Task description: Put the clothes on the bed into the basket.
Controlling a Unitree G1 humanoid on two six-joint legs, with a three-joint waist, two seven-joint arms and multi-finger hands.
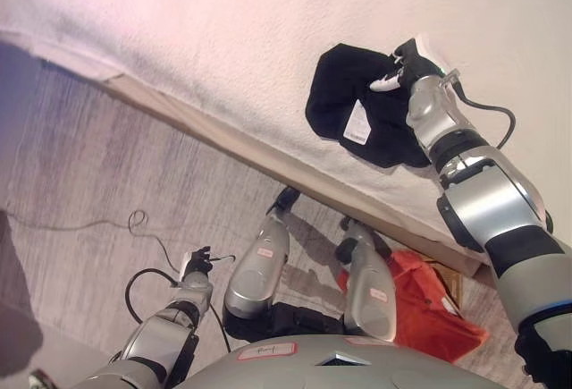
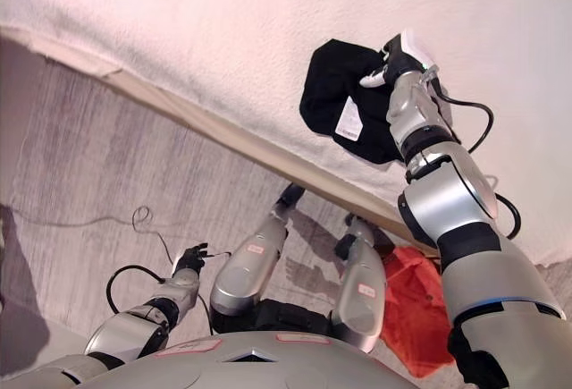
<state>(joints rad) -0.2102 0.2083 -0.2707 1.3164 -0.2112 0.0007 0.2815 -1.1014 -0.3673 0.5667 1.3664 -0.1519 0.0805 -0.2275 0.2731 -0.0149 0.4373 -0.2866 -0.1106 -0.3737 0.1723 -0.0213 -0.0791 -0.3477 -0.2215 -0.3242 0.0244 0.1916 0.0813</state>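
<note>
A black garment lies crumpled on the bed, near the bed's front edge and toward the right side of the view. A white label shows on its lower part, facing up. The cloth is bunched into a rough heap with folds, and it rests wholly on the white, textured bed cover.

The right hand sits at the garment's upper right edge, reaching in from the lower right over the bed. Its dark fingers are bent down onto the black cloth and its white tips touch the fabric, but whether they actually pinch the cloth or only rest on it cannot be told from either view.

Along the front of the bed runs a pale wooden side rail, slanting from upper left to lower right. Below it is a grey floor with a wood-grain look.

Close under the rail, at the lower right, lies an orange piece of fabric, partly hidden behind the robot.

The left hand hangs low over the floor at the lower left, well apart from the bed and the garment; its fingers are spread wide and hold nothing.

A basket shows partly at the lower right, under the orange fabric.
</note>
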